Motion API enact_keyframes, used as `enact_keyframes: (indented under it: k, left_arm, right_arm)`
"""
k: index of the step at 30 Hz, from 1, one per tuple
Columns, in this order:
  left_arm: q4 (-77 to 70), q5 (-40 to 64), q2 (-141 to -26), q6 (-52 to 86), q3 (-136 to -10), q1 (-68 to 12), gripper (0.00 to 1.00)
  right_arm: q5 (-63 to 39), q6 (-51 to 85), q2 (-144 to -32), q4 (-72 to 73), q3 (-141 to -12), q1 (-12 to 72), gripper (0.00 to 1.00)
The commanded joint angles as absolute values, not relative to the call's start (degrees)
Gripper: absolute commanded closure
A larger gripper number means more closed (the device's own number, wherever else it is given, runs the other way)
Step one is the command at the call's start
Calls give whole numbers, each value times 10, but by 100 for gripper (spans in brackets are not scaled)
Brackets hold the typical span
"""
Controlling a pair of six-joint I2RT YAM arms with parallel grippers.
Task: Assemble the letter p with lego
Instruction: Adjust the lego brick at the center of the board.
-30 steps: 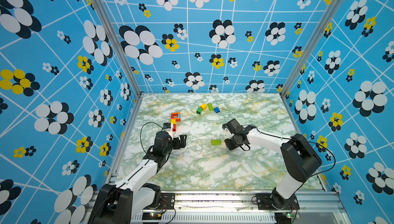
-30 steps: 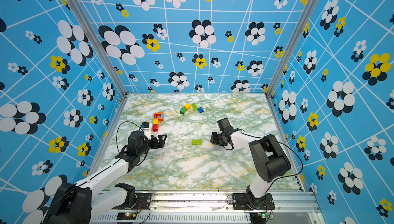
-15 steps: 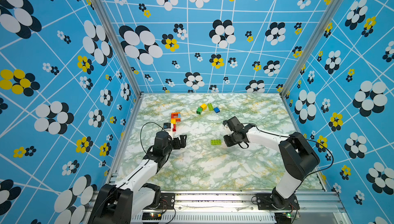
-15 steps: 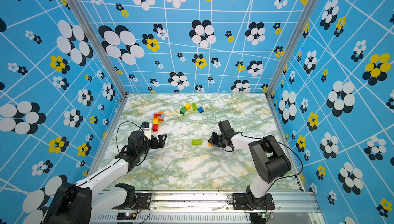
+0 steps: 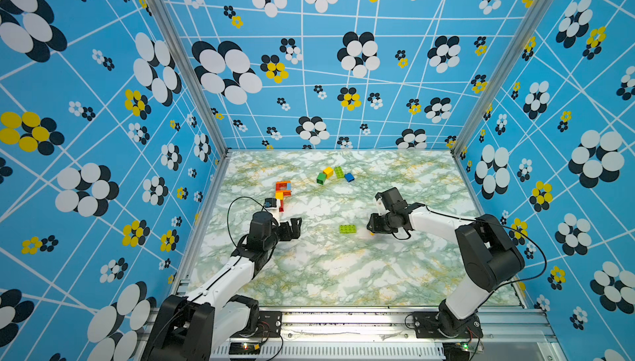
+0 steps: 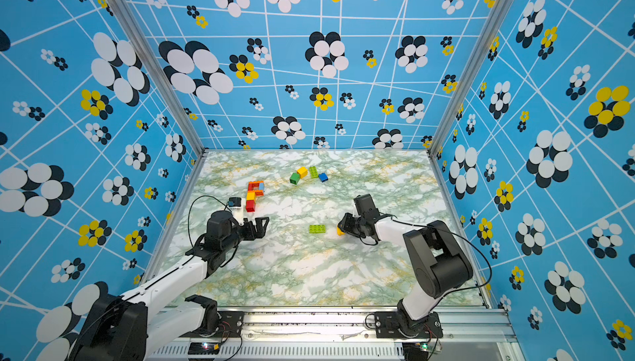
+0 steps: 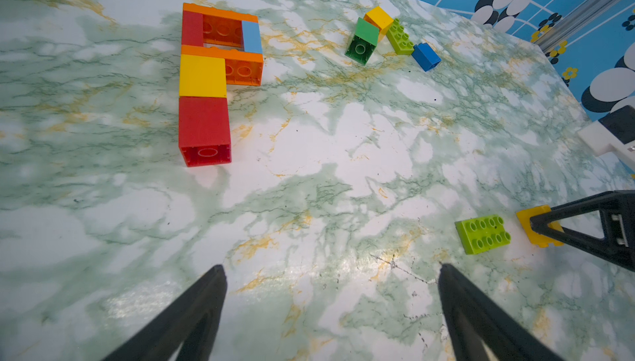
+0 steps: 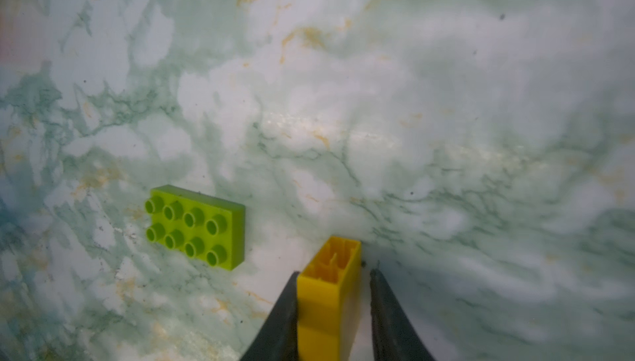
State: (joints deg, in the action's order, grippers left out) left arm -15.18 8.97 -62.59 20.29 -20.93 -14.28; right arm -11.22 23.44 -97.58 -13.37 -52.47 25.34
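Now the right claw (image 8: 331, 294) sits around a yellow brick (image 8: 326, 294) at the bottom middle, one side not touching. It could slip. The left claw (image 7: 331, 294) is wide open, empty.

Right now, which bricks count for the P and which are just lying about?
In the job:
- assembled P
- yellow brick between the right gripper fingers

Lying about:
- flat lime brick
- far cluster: green brick, yellow cube, lime brick, blue brick
- left gripper, open, nothing held
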Motion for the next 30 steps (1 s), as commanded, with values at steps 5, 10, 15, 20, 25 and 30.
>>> enact_keyframes:
  k: [5, 10, 15, 20, 25, 30]
  left_arm:
    - [-148, 83, -629, 193, -229, -149, 2]
    - [-148, 83, -628, 192, -229, -149, 2]
    - [-147, 82, -628, 191, -230, -151, 2]
    - [-145, 78, -623, 192, -228, -151, 2]
    - [-143, 74, -631, 193, -232, -155, 2]
    - [-130, 47, -653, 189, -246, -200, 2]
  right_arm:
    - [-157, 296, -953, -75, -488, 230, 78]
    - [-194, 346, -947, -14, -460, 229, 79]
    - [-216, 396, -955, 48, -433, 229, 79]
    - [-141, 382, -935, 8, -418, 220, 69]
    - [-116, 356, -912, -23, -419, 217, 61]
    - [-122, 332, -885, -54, -421, 218, 57]
